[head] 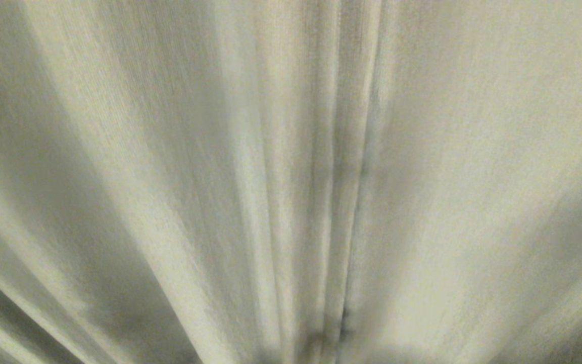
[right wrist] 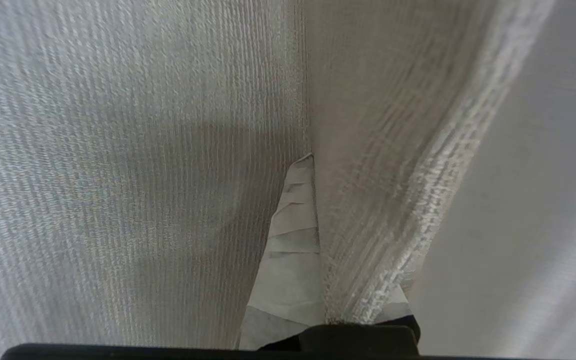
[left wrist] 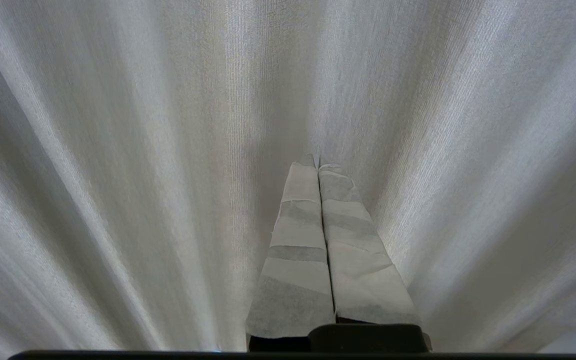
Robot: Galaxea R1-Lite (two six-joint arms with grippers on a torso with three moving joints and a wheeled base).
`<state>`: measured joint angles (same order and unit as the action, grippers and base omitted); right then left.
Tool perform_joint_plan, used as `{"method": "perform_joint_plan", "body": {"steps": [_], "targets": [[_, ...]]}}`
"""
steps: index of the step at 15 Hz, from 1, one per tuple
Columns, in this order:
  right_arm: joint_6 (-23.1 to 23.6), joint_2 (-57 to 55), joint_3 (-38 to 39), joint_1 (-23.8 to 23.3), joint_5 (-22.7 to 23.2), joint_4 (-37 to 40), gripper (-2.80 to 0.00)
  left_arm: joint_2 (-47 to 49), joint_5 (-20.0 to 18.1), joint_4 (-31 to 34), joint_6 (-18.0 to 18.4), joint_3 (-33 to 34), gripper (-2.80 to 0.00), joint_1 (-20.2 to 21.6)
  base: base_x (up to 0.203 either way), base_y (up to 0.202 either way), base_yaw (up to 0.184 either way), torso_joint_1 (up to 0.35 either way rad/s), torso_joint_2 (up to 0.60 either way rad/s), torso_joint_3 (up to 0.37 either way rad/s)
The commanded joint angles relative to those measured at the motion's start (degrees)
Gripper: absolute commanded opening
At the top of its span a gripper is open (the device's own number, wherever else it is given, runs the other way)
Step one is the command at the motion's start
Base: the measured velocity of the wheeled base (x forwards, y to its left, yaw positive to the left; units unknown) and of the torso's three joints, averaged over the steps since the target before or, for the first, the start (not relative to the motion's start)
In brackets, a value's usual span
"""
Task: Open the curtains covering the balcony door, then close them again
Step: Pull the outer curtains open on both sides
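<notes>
Head view: the thick beige-grey woven curtains (head: 291,151) fill the frame in vertical folds; no gripper shows.

Left wrist view: the left gripper (left wrist: 318,162), tape-wrapped fingers pressed together and empty, points at the cloth just ahead.

Right wrist view: the right gripper (right wrist: 313,160) is clamped on a curtain fold that drapes over one finger.
</notes>
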<state>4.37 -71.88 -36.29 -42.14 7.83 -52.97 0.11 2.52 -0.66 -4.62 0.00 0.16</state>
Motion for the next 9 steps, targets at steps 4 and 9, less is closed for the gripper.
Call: {"method": "perform_joint_plan", "body": {"steps": [4, 9], "targets": [[-0.24, -7.45, -5.35, -7.83, 0.08, 0.03, -2.80, -0.02, 0.03, -0.04, -0.04, 0.00, -2.80, 0.02, 0.000, 0.000, 0.000, 0.000, 0.00, 0.000], [-0.24, -12.67, -9.37, -13.82, 0.08, -0.54, -2.80, -0.02, 0.03, -0.04, -0.04, 0.00, -2.80, 0.02, 0.000, 0.000, 0.000, 0.000, 0.00, 0.000]]}}
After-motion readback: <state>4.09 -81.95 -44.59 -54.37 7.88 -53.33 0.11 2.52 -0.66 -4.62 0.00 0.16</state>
